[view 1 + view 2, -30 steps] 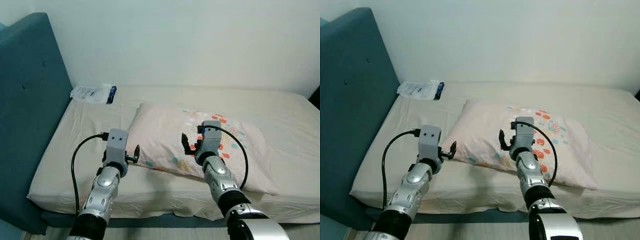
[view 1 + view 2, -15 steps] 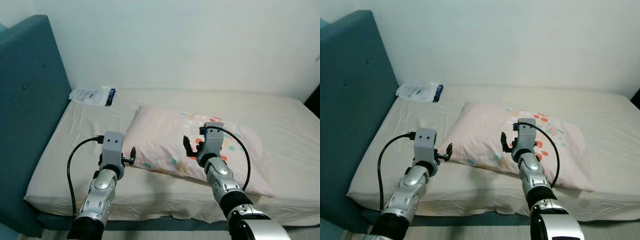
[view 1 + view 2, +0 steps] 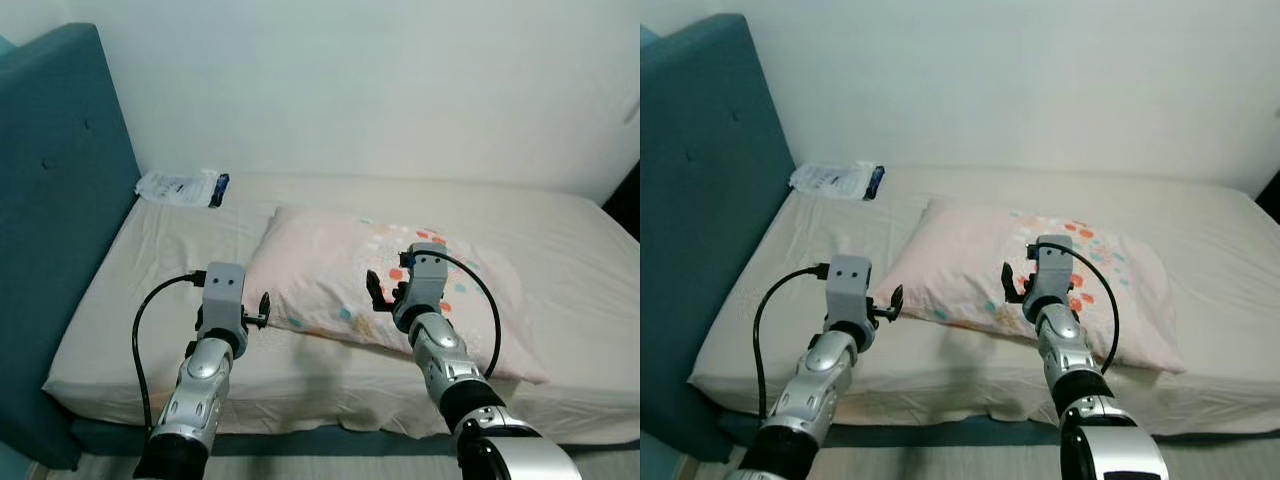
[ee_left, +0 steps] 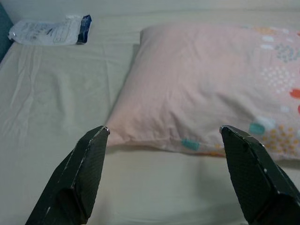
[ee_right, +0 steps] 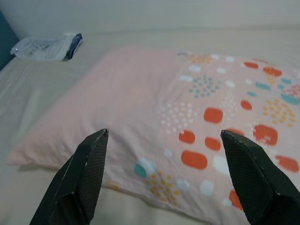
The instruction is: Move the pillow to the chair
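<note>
A pale pink pillow (image 3: 320, 275) with orange and teal dots lies flat on the bed, its long side across my view. My left gripper (image 3: 232, 310) hovers well above the sheet beside the pillow's near left corner (image 4: 117, 136), fingers wide open and empty. Over the pillow's front middle, my right gripper (image 3: 400, 292) is also open, with the dotted fabric (image 5: 197, 117) below its fingers. Neither gripper touches the pillow.
The bed (image 3: 560, 240) has a beige sheet and runs along a white wall. A teal padded headboard (image 3: 50, 200) stands at the left. A white packet with a blue end (image 3: 180, 187) lies at the bed's far left corner. Something dark (image 3: 628, 195) shows at the right edge.
The whole picture has shifted slightly, so the camera moved. Both grippers stay open in about the same places by the pillow's front edge. The pillow has not moved.
</note>
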Robot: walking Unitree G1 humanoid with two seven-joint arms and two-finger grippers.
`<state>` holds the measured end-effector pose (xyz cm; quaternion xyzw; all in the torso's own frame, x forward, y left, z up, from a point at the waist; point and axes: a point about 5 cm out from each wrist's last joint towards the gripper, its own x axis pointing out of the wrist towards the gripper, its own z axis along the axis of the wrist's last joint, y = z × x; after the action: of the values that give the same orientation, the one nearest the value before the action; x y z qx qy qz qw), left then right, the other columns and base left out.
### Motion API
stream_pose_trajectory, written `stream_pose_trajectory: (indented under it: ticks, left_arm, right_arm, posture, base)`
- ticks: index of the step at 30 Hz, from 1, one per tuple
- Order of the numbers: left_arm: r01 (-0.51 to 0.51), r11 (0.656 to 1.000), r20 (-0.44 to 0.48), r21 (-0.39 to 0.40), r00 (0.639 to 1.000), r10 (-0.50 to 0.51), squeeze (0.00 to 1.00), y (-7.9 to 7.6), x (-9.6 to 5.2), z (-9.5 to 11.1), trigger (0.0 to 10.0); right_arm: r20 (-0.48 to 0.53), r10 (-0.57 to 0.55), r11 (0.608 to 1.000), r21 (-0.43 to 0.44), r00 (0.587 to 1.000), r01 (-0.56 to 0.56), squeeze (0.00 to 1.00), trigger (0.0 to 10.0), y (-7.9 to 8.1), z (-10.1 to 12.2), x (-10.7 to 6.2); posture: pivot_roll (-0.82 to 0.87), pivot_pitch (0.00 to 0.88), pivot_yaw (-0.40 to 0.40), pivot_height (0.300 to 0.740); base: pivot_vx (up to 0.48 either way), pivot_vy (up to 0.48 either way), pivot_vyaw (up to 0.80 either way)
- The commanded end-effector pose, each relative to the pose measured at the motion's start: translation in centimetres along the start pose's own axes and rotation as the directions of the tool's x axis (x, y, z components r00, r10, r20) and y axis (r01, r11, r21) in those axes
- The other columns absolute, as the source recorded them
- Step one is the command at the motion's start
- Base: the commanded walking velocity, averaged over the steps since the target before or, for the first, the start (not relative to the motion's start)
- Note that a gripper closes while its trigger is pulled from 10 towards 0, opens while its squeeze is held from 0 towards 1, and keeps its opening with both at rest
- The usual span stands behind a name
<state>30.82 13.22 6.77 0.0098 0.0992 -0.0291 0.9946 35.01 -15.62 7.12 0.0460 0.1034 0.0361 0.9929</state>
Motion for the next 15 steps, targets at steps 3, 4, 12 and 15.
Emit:
stream_pose_trajectory:
  ticks: [3,4,12,15]
  left_arm:
    - [-0.001,1.0,-0.012,0.002,1.0,0.001,0.0,-0.06,-0.14,-0.4,10.0]
    - [-0.001,1.0,-0.012,0.002,1.0,0.001,0.0,-0.06,-0.14,-0.4,10.0]
    - [0.01,1.0,-0.007,0.008,1.0,-0.01,0.0,-0.06,-0.08,-0.24,10.0]
    - [0.01,1.0,-0.006,0.009,1.0,-0.01,0.0,-0.05,-0.05,-0.18,10.0]
  right_arm:
    - [-0.019,-0.009,1.0,0.005,1.0,0.01,0.0,10.0,-0.29,-0.4,-0.14]
    - [-0.019,-0.009,1.0,0.005,1.0,0.01,0.0,10.0,-0.29,-0.4,-0.14]
    - [0.005,-0.015,1.0,0.018,1.0,0.014,0.0,10.0,-0.44,-0.19,-0.19]
    - [0.011,-0.014,1.0,0.021,1.0,0.014,0.0,10.0,-0.44,-0.14,-0.19]
  posture:
    - [0.01,0.0,-0.084,0.622]
    - [0.01,0.0,-0.084,0.622]
    - [0.01,0.0,-0.074,0.612]
    - [0.01,0.0,-0.073,0.612]
  base:
    - [0.0,0.0,0.0]
    - [0.0,0.0,0.0]
    - [0.0,0.0,0.0]
    - [0.0,0.0,0.0]
